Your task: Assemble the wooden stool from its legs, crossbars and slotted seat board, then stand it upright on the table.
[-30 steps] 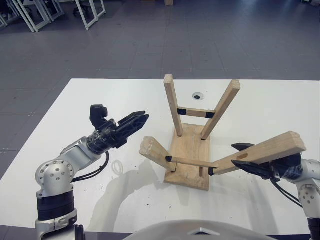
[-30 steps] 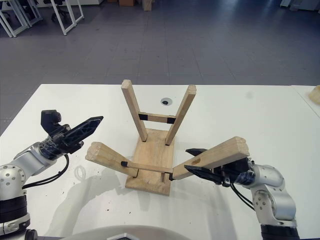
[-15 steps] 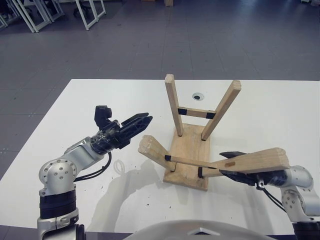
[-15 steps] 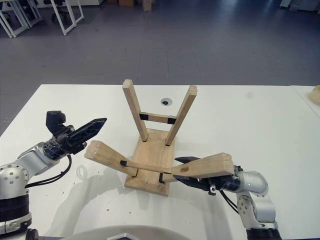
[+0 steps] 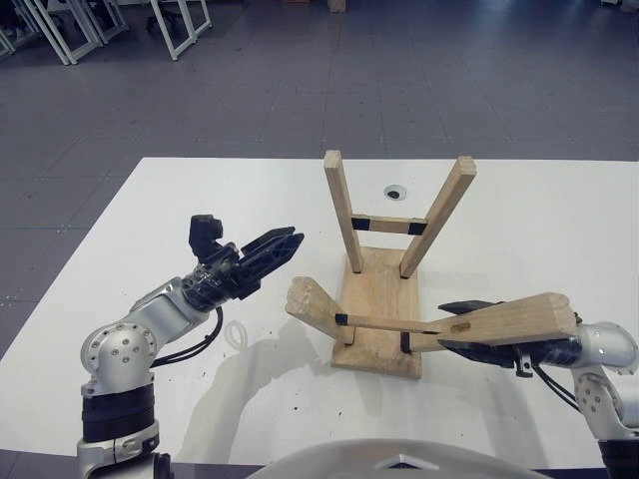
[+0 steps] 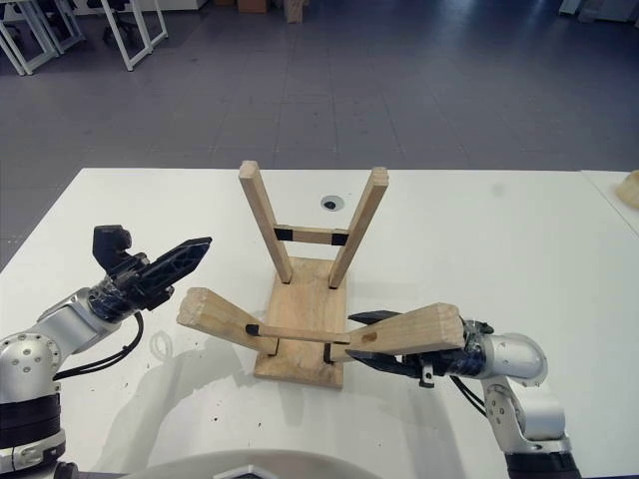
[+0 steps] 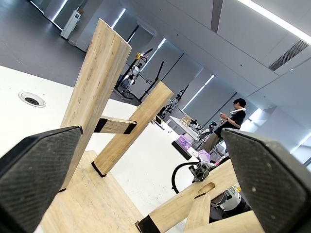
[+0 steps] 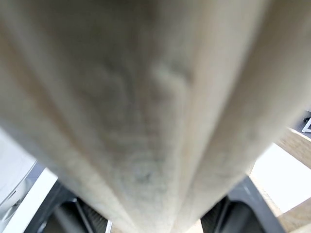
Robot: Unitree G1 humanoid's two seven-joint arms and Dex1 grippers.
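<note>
My left arm (image 5: 118, 349) was bent sharply at the elbow, and the forearm rose forward and inward, toward the middle of my view. The wrist was in line with the forearm. The left gripper (image 5: 288, 240) pointed the same way, its two fingers (image 7: 36, 170) standing wide apart. My right arm (image 5: 605, 351) was folded low at the right side, with the forearm nearly level and pointing to the left. The right gripper (image 5: 464, 327) had one finger above and one below a wooden leg (image 5: 524, 316) and was clamped on it.
</note>
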